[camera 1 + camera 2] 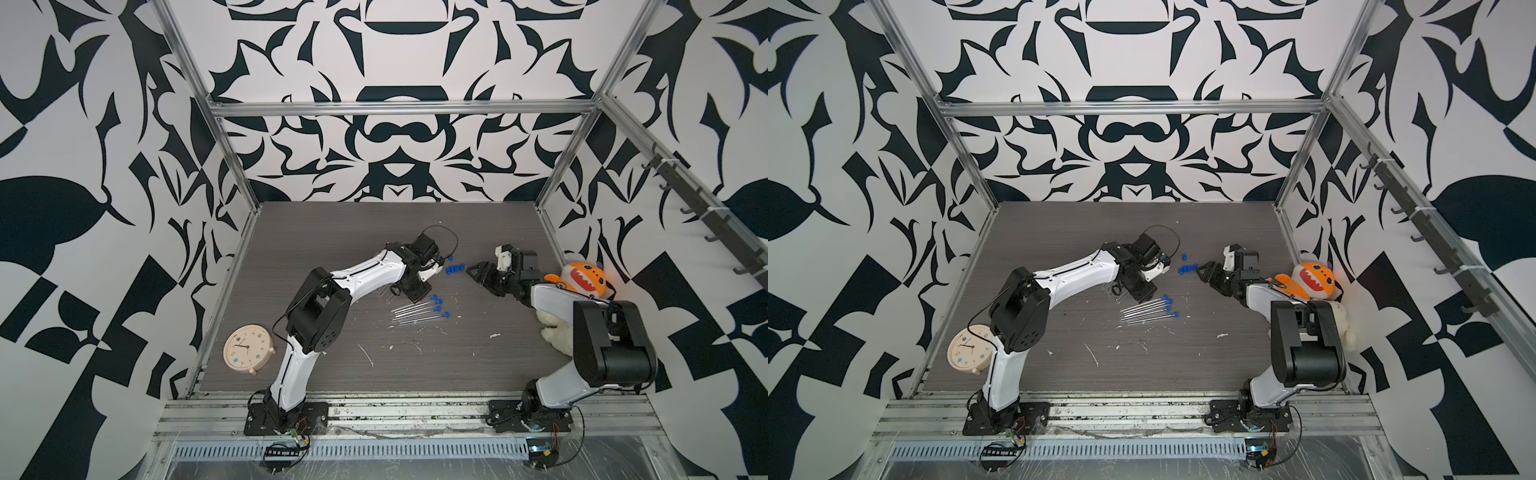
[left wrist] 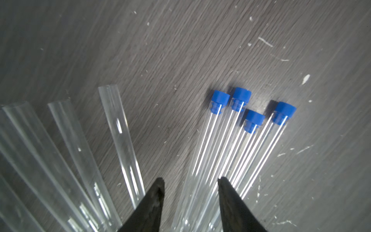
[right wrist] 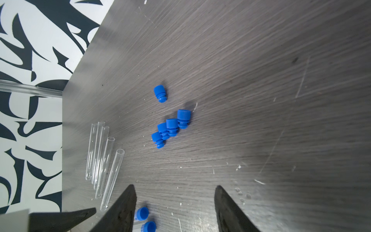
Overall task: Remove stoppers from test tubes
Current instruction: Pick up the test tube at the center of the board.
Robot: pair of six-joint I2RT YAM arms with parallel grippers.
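Four capped tubes point(image 1: 415, 311) lie fanned mid-table with blue stoppers point(image 2: 254, 118) on their right ends; five loose stoppers point(image 3: 172, 125) sit just beyond them and bare tubes point(image 3: 100, 158) lie to the left. My left claw point(image 2: 190, 180) hangs part-open over the tubes, gripping nothing, and my right claw point(image 3: 174, 187) gapes wide and empty beside the loose stoppers. Bare table point(image 1: 353, 232) runs to the far wall, and a plush toy point(image 1: 582, 278) crowds the right edge.

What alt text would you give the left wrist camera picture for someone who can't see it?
Four clear test tubes capped with blue stoppers lie fanned on a dark grey wood-grain table. Beside them lie several open tubes without stoppers. The left gripper hovers over them, black fingertips apart, holding nothing.
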